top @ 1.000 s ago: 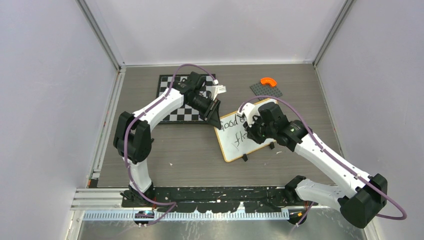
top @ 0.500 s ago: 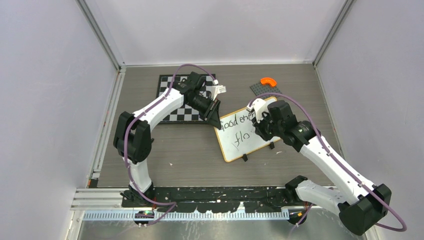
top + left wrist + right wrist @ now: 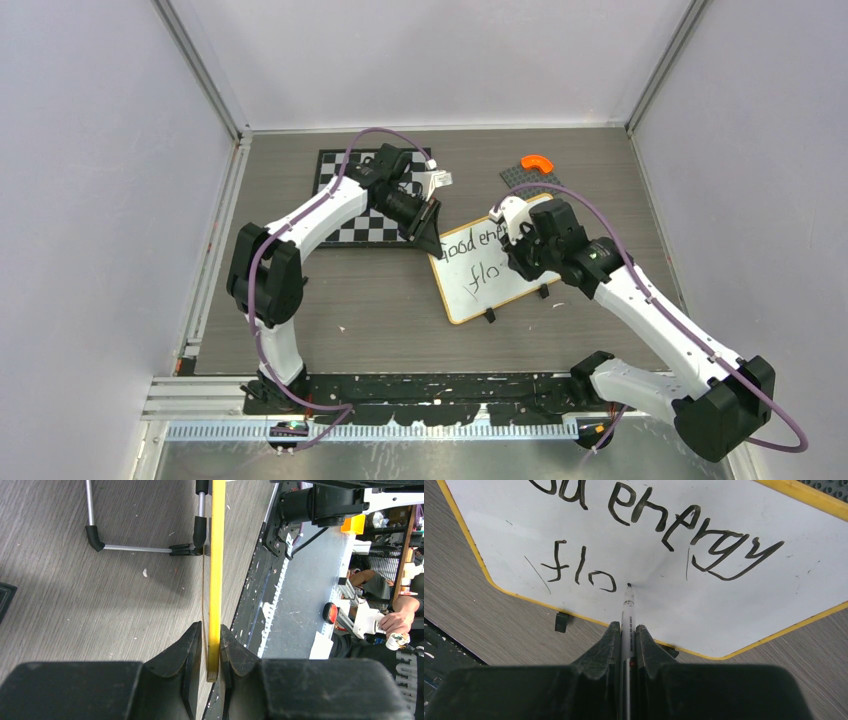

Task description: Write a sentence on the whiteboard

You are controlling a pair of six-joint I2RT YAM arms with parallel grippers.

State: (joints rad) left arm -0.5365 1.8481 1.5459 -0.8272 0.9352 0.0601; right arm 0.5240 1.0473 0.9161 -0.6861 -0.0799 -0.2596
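From above, we see the whiteboard [image 3: 468, 290] turned at an angle on the table [image 3: 370, 310], just right of the chessboard [image 3: 340, 172], with black writing across its white face. The left gripper [image 3: 432, 243] sits at the board's upper-left corner, and the right gripper [image 3: 514, 262] hangs over its middle. Beyond the board, an orange piece [image 3: 538, 161] rests on a dark studded plate [image 3: 540, 184]. In the left wrist view, we look along the board's yellow rim [image 3: 216, 555], seen edge-on. The two black fingers [image 3: 191, 647] are pinched onto it from either side, and a wire leg [image 3: 140, 548] stands on the wood farther along. In the right wrist view, the jaws are clamped on a marker [image 3: 627, 617]. Its tip touches the white surface just right of the letters "flo", and above them we read "energy".
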